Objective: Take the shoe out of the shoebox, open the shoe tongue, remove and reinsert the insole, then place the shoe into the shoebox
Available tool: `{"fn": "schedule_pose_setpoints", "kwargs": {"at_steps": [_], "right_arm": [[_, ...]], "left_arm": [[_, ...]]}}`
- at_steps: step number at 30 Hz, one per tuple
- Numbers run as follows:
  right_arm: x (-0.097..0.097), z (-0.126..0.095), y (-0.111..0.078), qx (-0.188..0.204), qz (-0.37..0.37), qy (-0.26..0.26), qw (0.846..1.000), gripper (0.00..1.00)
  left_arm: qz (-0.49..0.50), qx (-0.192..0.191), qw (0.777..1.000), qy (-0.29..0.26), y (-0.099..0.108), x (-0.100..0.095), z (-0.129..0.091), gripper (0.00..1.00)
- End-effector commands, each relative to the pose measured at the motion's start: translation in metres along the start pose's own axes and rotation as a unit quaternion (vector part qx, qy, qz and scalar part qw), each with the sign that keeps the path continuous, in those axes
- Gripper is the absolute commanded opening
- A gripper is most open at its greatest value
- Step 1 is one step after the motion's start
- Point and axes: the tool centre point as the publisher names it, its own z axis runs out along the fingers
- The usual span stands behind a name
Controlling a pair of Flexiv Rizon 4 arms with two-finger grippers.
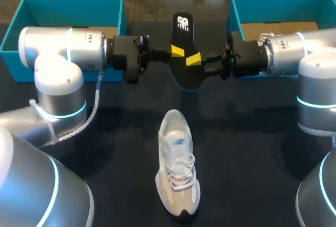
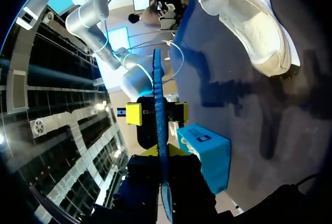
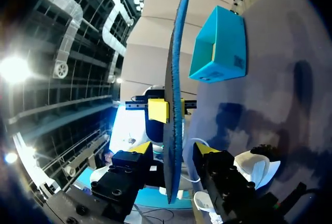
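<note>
On the dark table (image 1: 247,158) the white sneaker (image 1: 177,169) lies near-centre while your left gripper (image 1: 177,52) clamps the insole (image 1: 182,30) aloft beyond it, and your right gripper (image 1: 193,59) straddles it unclosed, so releasing left prematurely would probably drop it.

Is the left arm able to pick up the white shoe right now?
Probably not yet. The left gripper is shut on the insole, holding it up in the air. The shoe itself lies free on the table, with nothing covering it.
</note>
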Motion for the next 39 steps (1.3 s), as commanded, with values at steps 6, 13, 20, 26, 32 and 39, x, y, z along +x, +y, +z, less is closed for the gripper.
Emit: {"fn": "schedule_pose_setpoints", "kwargs": {"at_steps": [6, 13, 20, 26, 32, 39], "right_arm": [[0.000, -0.001, 0.002, -0.002, -0.002, -0.001, 1.000, 0.45], [-0.005, -0.002, 0.004, -0.008, 0.007, 0.004, 1.000, 0.42], [-0.006, -0.003, 0.006, -0.010, 0.011, 0.008, 1.000, 0.41], [-0.006, -0.003, 0.006, -0.015, 0.014, 0.009, 1.000, 0.32], [-0.006, -0.003, 0.005, -0.018, 0.017, 0.011, 1.000, 0.04], [-0.007, -0.003, 0.006, -0.022, 0.014, 0.020, 0.999, 0.00]], "left_arm": [[0.002, 0.004, 1.000, -0.005, 0.002, 0.003, 0.006, 0.00], [0.005, 0.004, 1.000, -0.007, 0.001, 0.003, 0.005, 0.00], [0.010, 0.009, 1.000, -0.010, -0.002, 0.002, 0.006, 0.00], [0.013, 0.007, 1.000, -0.012, -0.003, 0.001, 0.006, 0.00], [0.015, 0.006, 1.000, -0.013, -0.004, 0.001, 0.006, 0.00], [0.017, 0.012, 1.000, -0.013, -0.011, -0.003, 0.002, 0.42]]}}
